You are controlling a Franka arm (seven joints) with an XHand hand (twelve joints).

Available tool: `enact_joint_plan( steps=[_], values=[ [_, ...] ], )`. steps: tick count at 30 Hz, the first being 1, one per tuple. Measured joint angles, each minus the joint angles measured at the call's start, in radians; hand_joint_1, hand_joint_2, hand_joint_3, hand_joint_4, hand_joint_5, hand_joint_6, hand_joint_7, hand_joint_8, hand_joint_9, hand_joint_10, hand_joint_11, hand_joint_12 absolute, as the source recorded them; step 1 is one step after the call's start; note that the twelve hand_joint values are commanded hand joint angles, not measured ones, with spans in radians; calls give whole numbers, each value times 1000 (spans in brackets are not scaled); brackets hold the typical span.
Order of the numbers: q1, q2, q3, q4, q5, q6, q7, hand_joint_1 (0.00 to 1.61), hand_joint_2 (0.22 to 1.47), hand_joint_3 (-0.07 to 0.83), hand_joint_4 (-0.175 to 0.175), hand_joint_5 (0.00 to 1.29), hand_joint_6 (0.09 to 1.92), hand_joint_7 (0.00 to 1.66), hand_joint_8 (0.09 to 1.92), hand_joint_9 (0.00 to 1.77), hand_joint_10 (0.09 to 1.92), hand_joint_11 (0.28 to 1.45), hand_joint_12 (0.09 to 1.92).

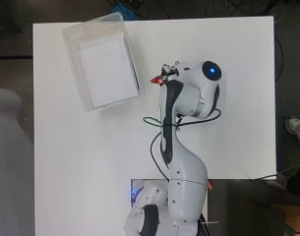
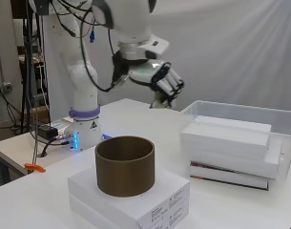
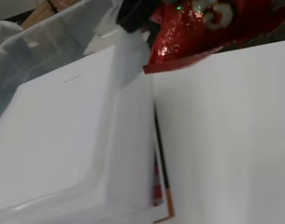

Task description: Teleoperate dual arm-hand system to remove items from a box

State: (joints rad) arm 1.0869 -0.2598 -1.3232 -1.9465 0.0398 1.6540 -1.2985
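The clear box [image 1: 101,60] holds stacked white cartons [image 2: 226,138]; the hand [image 2: 161,78], fingers curled around a shiny red item, could clip the near wall when descending.

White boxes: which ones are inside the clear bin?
The stack of white boxes at the right sits in the clear bin; the nearer pair carries a brown ring instead.

We see a clear, glossy plastic box [image 2: 240,112] holding smooth white matt cartons [image 2: 226,136], a matt brown ring [image 2: 125,165] that looks like cardboard on white paperboard boxes [image 2: 130,198], a smooth matt white table [image 1: 90,162], and the arm's glossy white plastic shell [image 1: 186,169].
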Motion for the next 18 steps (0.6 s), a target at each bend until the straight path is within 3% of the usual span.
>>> enact_joint_plan(
  steps=[3,8,12,13,15,16,18],
  values=[
    [-135,-53,-49,-30,-67,23,39,1356,1138,-1,-120,724,1322,950,890,1063,1077,589,1070],
    [-365,-145,17,-130,-179,86,120,1364,1124,0,-147,737,1338,983,813,1098,991,585,1037],
    [-305,-137,-34,-131,-162,82,129,1352,1143,1,-108,734,1307,943,883,1035,1148,584,1191],
    [-275,-134,-51,-125,-158,80,135,1286,1167,3,-77,718,1343,937,960,1029,1087,582,1230],
    [-221,-128,-72,-114,-154,80,155,1317,1166,3,-91,702,1323,923,966,1007,1186,582,1274],
    [-196,-127,-81,-108,-155,79,168,1266,1183,3,-66,697,1358,918,1017,1006,1130,581,1289],
    [-143,-129,-113,-96,-160,79,191,1306,1180,2,-80,705,1363,882,1003,974,1220,574,1294]
  ],
)
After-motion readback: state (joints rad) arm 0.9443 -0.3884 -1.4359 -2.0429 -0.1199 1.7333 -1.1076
